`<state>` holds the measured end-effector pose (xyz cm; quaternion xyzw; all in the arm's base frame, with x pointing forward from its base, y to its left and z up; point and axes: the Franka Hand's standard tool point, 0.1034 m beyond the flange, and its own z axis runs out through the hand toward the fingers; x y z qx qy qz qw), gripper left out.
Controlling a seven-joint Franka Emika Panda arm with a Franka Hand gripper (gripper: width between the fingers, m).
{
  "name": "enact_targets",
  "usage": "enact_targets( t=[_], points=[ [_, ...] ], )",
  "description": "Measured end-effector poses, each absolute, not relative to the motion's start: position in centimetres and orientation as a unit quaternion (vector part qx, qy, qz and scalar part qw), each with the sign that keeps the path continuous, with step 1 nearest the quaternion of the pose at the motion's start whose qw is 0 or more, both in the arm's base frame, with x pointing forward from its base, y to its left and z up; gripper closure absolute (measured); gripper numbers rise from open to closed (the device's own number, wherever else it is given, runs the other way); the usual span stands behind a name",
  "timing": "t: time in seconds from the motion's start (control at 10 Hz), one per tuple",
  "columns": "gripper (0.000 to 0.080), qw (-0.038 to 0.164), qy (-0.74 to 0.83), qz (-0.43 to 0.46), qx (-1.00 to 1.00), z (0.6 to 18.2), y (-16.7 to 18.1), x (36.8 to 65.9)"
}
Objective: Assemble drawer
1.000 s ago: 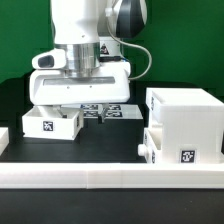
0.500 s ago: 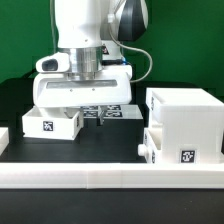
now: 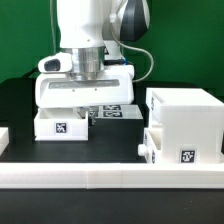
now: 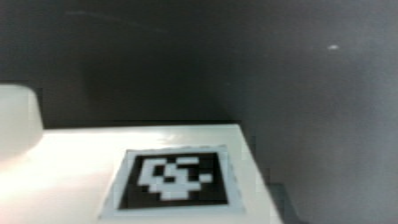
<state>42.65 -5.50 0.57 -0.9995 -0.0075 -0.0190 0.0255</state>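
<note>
The small white plastic open-top tray (image 3: 62, 126), tagged in black and white, sits on the black bench (image 3: 110, 142) with the pincer (image 3: 86, 112) nearly closed, gripping its wall, well apart from the large white hollow cube housing (image 3: 186, 112).

1. This is looking like a robotics lab bench: a white robot arm (image 3: 85, 40) is filling the upper middle of the exterior view
2. A plain green backdrop (image 3: 190, 40) is running across the top behind it, with a black table (image 3: 115, 142) lying below
3. A low white border wall (image 3: 110, 178) is fencing the table along the lower edge
4. Black-and-white square tags are showing on the marker board (image 3: 115, 110) at centre, the tray (image 3: 60, 126) at left and the drawer parts (image 3: 185, 112) at right
</note>
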Motion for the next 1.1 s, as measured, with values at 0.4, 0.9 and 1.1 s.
enact_targets(
  t=[0.4,0.9,1.1],
  points=[
    [0.0758,0.027,-0.018,-0.020,-0.999,1.1,-4.5,43.5],
    [0.0757,0.030,-0.087,-0.024,-0.995,7.2,-2.4,49.5],
    [0.0757,0.030,-0.143,-0.028,-0.989,8.8,-2.6,52.1]
  ],
)
